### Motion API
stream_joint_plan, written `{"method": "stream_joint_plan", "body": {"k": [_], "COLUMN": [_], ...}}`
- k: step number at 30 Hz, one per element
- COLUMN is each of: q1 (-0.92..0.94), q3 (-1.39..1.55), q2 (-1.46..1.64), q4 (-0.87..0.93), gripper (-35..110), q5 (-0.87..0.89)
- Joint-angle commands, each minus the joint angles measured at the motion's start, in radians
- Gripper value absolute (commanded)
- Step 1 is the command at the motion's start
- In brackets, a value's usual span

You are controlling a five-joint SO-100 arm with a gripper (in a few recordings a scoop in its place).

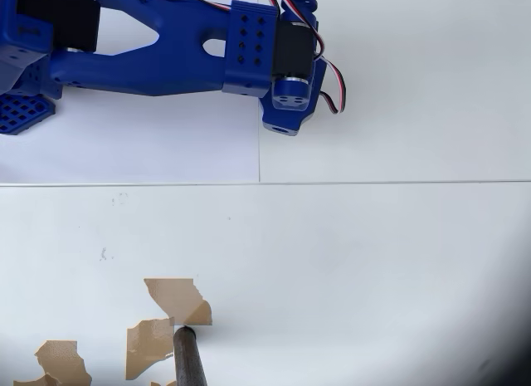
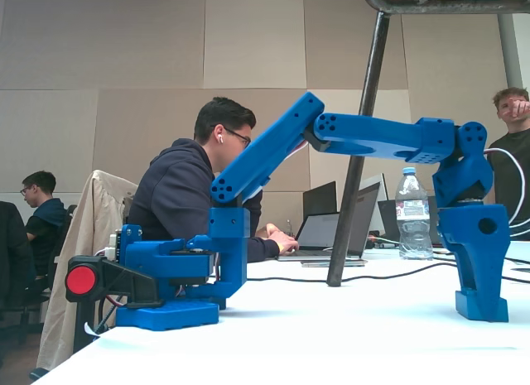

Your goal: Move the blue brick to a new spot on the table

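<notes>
— end effector (image 2: 480,309) points straight down at the right of the fixed view, tip on or just above the desk (image 2: 331,339). can you tell whether the fingers are apart or together?

— no. from the side it's all one blue mass, and from above the wrist (image 1: 289,100) covers whatever sits under it.

— and the blue brick?

— can't pick it out. the blocky bit at the very tip could be the brick between the fingers or just the fingertips. the bare desk (image 1: 373,261) has no brick on it, only torn tape patches (image 1: 176,299) and a dark pole (image 1: 189,357) near the bottom edge.

— so which step?

— my guess is the grasp, or else the set-down, with the brick under the tip. if it's the grasp, the next move calls for a firm squeeze and a clean vertical lift, then a swing toward open surface, well apart from the tape and the pole.
</notes>
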Motion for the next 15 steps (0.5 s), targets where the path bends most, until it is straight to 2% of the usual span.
{"method": "stream_joint_plan", "body": {"k": [1,6,15], "q1": [0.015,0.025,0.051], "q3": [-0.69,-0.684,-0.666], "q2": [-0.273,-0.27,-0.264], "q4": [0.221,0.224,0.224], "gripper": [6,8,27], "q5": [0.014,-0.009,-0.005]}}
